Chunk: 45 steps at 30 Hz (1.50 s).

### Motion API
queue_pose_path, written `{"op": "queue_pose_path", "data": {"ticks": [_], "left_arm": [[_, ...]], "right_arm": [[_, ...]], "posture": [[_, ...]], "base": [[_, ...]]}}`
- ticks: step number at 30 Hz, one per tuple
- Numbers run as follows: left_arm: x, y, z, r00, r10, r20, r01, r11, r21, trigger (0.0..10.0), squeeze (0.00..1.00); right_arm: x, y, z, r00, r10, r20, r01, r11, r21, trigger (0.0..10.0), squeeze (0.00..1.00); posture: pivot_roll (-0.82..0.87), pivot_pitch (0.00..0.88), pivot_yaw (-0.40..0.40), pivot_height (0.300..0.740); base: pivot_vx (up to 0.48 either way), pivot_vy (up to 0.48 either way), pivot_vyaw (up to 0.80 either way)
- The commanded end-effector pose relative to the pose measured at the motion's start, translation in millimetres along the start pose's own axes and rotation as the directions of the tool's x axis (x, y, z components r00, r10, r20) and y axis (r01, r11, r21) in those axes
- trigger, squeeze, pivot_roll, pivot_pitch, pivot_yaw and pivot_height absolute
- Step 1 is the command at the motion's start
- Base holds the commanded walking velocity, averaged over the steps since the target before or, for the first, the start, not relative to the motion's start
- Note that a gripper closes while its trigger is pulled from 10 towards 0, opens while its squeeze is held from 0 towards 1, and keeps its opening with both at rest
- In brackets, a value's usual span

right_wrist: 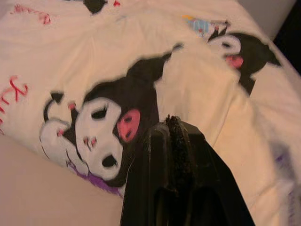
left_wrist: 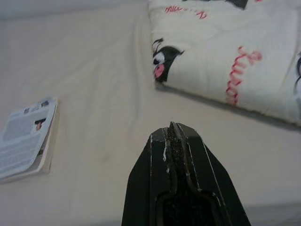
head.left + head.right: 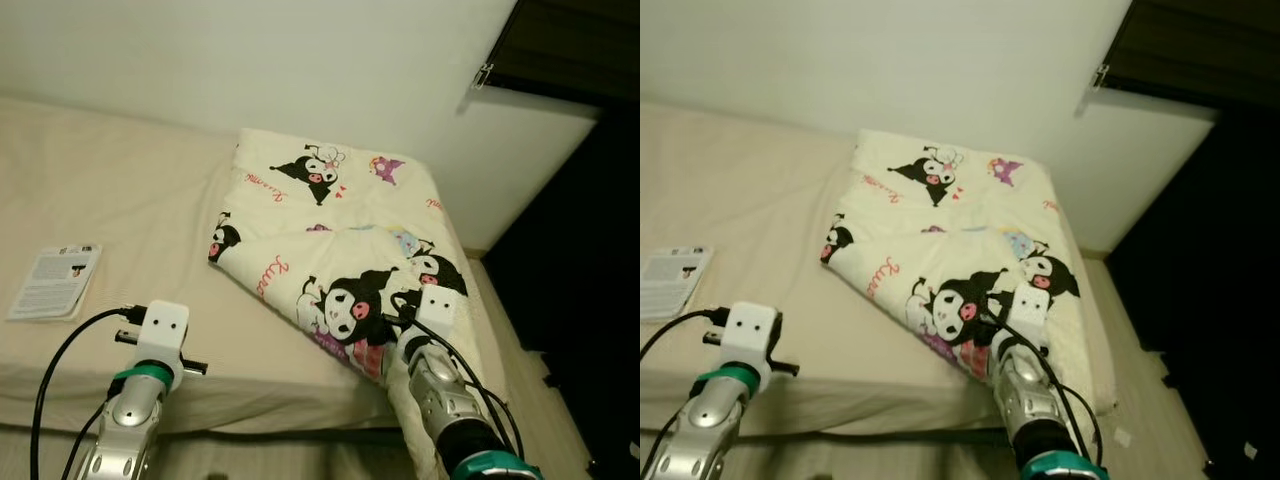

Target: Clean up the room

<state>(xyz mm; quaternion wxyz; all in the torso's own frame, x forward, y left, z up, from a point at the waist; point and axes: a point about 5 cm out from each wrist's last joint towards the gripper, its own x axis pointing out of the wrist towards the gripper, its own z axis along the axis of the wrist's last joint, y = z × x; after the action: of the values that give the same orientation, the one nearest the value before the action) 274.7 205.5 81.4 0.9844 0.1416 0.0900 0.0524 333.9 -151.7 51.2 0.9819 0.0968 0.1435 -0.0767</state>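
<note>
Cotton blanket (image 3: 340, 230) lay half-folded on the bed (image 3: 120, 200); the right gripper (image 1: 175, 123), jaws pressed together and apparently empty, needed a firm hold on a corner, while the left gripper (image 2: 173, 129) hung clenched on nothing.

You're looking at a bed (image 3: 130, 200) under a beige sheet; a cartoon-print blanket (image 3: 340, 230) lies folded over its right side, and what looks like a booklet (image 3: 55, 282) rests near its left edge

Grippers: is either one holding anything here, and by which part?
Nothing held. The left gripper is shut over the bare mattress; the right gripper is shut above the cartoon-print blanket, with no cloth between its fingers.
</note>
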Motion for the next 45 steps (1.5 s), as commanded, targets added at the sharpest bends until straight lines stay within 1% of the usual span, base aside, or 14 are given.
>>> {"op": "queue_pose_path", "data": {"ticks": [1,13,17,19,21,22,25,29,30,31,32,33,36,45], "left_arm": [[-1.0,-3.1,0,1.0,-0.003,0.006,0.003,1.0,0.005,10.0,0.0],[-0.9,5.5,2,0.999,0.038,0.018,-0.039,0.999,0.017,10.0,0.0],[-4.6,11.8,0,0.998,0.057,0.019,-0.058,0.998,0.027,10.0,0.0],[-7.7,18.7,1,0.997,0.076,0.033,-0.077,0.997,0.031,10.0,0.0],[-8.9,20.9,2,0.996,0.082,0.038,-0.083,0.996,0.032,10.0,0.0],[-8.9,20.9,2,0.996,0.082,0.038,-0.083,0.996,0.032,10.0,0.0],[-13.2,31.4,10,0.988,0.121,0.097,-0.123,0.992,0.019,10.0,0.0],[-16.9,39.1,19,0.978,0.149,0.144,-0.152,0.988,0.009,10.0,0.0],[-19.5,42.8,23,0.974,0.153,0.168,-0.156,0.988,0.007,10.0,0.0],[-19.5,42.8,23,0.974,0.153,0.168,-0.156,0.988,0.007,10.0,0.0],[-22.1,45.8,24,0.972,0.151,0.179,-0.155,0.988,0.01,10.0,0.0],[-26.3,51.5,24,0.974,0.141,0.177,-0.149,0.989,0.027,10.0,0.0],[-29.6,58.2,22,0.977,0.14,0.16,-0.148,0.988,0.04,10.0,0.0],[-33.7,62.5,19,0.982,0.129,0.136,-0.136,0.99,0.042,10.0,0.0]], "right_arm": [[-1.7,-6.1,-8,0.999,-0.027,-0.027,0.027,1.0,0.014,10.0,0.0],[0.3,-3.5,1,1.0,-0.004,0.015,0.004,1.0,0.025,10.0,0.0],[2.9,2.3,22,0.992,0.041,0.121,-0.049,0.997,0.066,10.0,0.0],[4.4,6.2,44,0.971,0.078,0.225,-0.101,0.99,0.094,10.0,0.0],[4.5,6.9,50,0.963,0.087,0.256,-0.114,0.989,0.096,10.0,0.0],[4.5,6.9,50,0.963,0.087,0.256,-0.114,0.989,0.096,10.0,0.0],[4.3,6.8,75,0.924,0.104,0.369,-0.139,0.988,0.067,10.0,0.0],[6.0,6.2,89,0.901,0.118,0.417,-0.143,0.989,0.029,10.0,0.0],[8.9,3.1,95,0.9,0.112,0.422,-0.134,0.991,0.022,10.0,0.4],[8.9,3.1,95,0.9,0.112,0.422,-0.134,0.991,0.022,10.0,0.4],[12.1,-0.6,100,0.903,0.104,0.417,-0.125,0.992,0.023,10.0,1.0],[18.1,-9.1,105,0.92,0.077,0.385,-0.095,0.995,0.027,10.0,1.0],[23.7,-16.6,107,0.944,0.065,0.323,-0.073,0.997,0.012,10.0,1.0],[29.7,-24.8,125,0.953,0.093,0.288,-0.094,0.996,-0.013,10.0,1.0]], "posture": [[0.17,0.0,-0.102,0.612],[0.18,0.0,-0.11,0.577],[0.18,0.0,-0.109,0.563],[0.19,0.0,-0.109,0.558],[0.19,0.003,-0.108,0.558],[0.19,0.003,-0.108,0.558],[0.2,0.021,-0.103,0.558],[0.21,0.035,-0.098,0.558],[0.22,0.05,-0.096,0.558],[0.22,0.05,-0.096,0.558],[0.23,0.059,-0.094,0.558],[0.24,0.075,-0.089,0.558],[0.24,0.083,-0.088,0.558],[0.24,0.095,-0.087,0.558]], "base": [[0.0,0.0,0.0],[0.0,0.0,0.0],[0.0,0.0,0.0],[0.0,0.0,0.0],[0.0,0.0,0.0],[0.0,0.0,0.0],[0.0,0.0,0.0],[0.0,0.0,0.0],[0.0,0.0,0.0],[0.0,0.0,0.0],[0.0,0.0,0.0],[0.0,0.0,0.0],[0.0,0.0,0.0],[0.0,0.0,0.0]]}}
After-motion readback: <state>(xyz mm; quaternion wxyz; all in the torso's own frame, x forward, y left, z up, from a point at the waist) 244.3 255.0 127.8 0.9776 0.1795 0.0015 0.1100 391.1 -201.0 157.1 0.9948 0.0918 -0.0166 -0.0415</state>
